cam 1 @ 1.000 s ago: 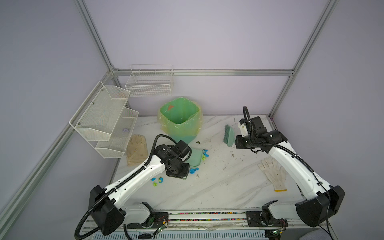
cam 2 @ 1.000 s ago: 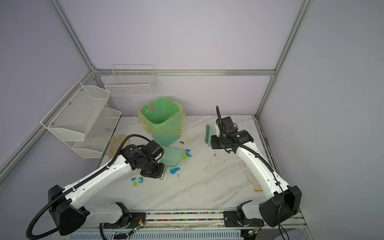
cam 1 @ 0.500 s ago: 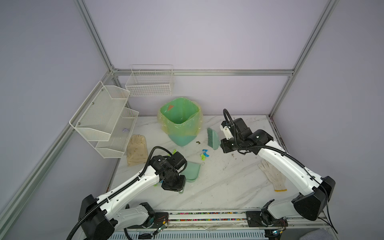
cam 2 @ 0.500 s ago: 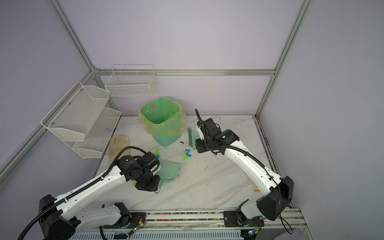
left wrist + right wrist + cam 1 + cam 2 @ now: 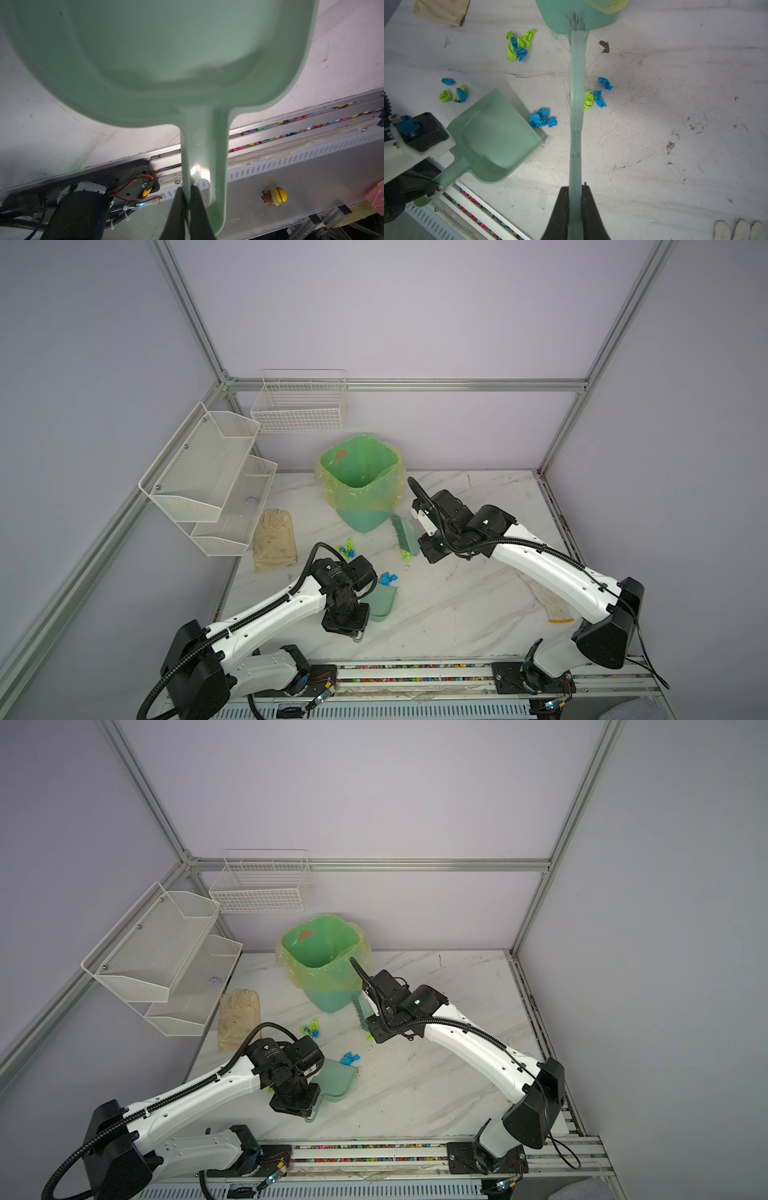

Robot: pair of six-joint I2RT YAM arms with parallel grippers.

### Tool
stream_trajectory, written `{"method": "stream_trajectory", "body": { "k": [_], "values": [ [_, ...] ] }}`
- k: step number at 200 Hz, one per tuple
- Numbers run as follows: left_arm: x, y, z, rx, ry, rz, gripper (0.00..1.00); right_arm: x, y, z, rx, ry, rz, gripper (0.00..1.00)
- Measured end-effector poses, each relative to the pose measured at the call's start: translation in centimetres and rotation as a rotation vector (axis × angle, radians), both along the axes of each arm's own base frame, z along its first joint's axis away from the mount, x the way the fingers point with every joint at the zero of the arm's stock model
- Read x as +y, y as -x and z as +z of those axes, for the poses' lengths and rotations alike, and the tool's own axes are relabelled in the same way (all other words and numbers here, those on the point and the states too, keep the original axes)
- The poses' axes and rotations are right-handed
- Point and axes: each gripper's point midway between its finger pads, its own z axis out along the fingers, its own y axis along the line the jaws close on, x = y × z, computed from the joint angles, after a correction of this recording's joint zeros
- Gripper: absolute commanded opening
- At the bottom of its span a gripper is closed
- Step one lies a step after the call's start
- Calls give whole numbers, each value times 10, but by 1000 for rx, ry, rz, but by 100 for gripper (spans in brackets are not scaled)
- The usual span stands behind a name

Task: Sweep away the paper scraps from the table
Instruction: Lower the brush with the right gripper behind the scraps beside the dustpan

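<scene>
The left pincer (image 5: 188,188) was clamped narrow on the edge of the handle of a pale green dustpan (image 5: 496,133), whose open lip pointed toward the middle of the worktop (image 5: 675,104). The right pincer (image 5: 575,187) was closed on the handle of a matching green brush (image 5: 577,83), its bristled end reaching toward the base of the green bin (image 5: 361,472).

The paper scraps (image 5: 543,120) all lay on the worktop, outside the pan. A blue clump sat just beside the dustpan's lip, and a lime and two blue wads (image 5: 596,97) lay against the brush's bristles. A mixed heap (image 5: 520,44) lay nearer the bin, and three more (image 5: 454,93) lay beside the dustpan, near the left arm. A beige glove (image 5: 274,539) lay by the wire shelves.
</scene>
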Motion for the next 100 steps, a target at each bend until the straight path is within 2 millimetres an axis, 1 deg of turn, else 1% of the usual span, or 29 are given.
{"method": "stream_trajectory", "body": {
  "k": [51, 72, 100],
  "values": [
    [0, 2, -9, 25, -27, -8, 0, 2, 6, -5, 10, 19, 23, 0],
    [1, 1, -15, 32, -48, -11, 0, 4, 10, -16, 29, 41, 40, 0],
    [1, -1, -18, 23, -58, -10, 0, 5, 15, -33, 65, 72, 55, 0]
  ]
}}
